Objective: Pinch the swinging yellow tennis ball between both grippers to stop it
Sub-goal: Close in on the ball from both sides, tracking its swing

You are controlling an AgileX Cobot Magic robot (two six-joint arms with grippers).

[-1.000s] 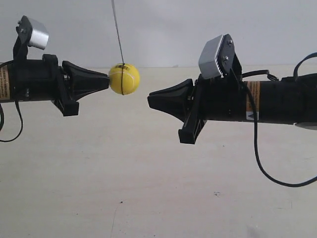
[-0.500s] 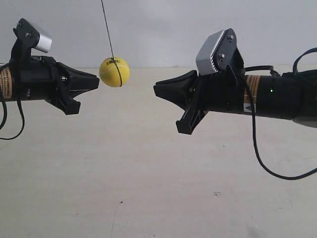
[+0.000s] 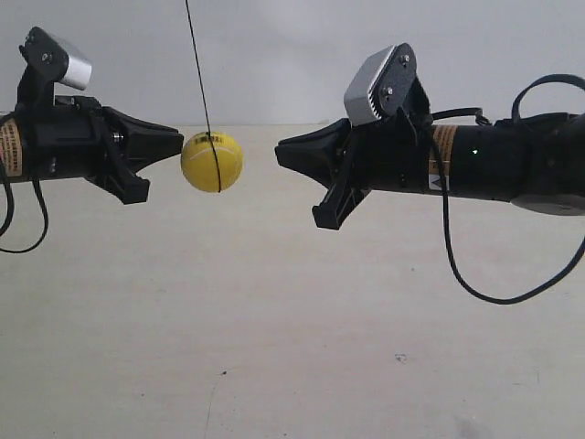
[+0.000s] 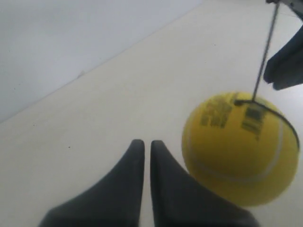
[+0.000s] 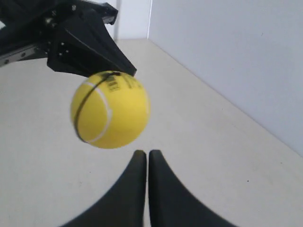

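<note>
Fuzzy yellow tennis ball (image 3: pixel 212 162), everything else matte
Ball's cover looks like soft felt; the fingers (image 4: pixel 118 198) look like matte black plastic, and the counter (image 3: pixel 274 320) is smooth, dull and cream-coloured.

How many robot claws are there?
2. The left gripper is at the exterior view's left, right by the ball. The right gripper is opposite, apart from the ball. None seems hidden.

Black print on the yellow tennis ball (image 4: pixel 241 151), beside its string (image 4: pixel 263 56) loop, is blurred and unreadable. Orange labels (image 3: pixel 441 144) on the arms (image 3: pixel 512 165) either side of the ball, possibly warning stickers, are too small to read.
</note>
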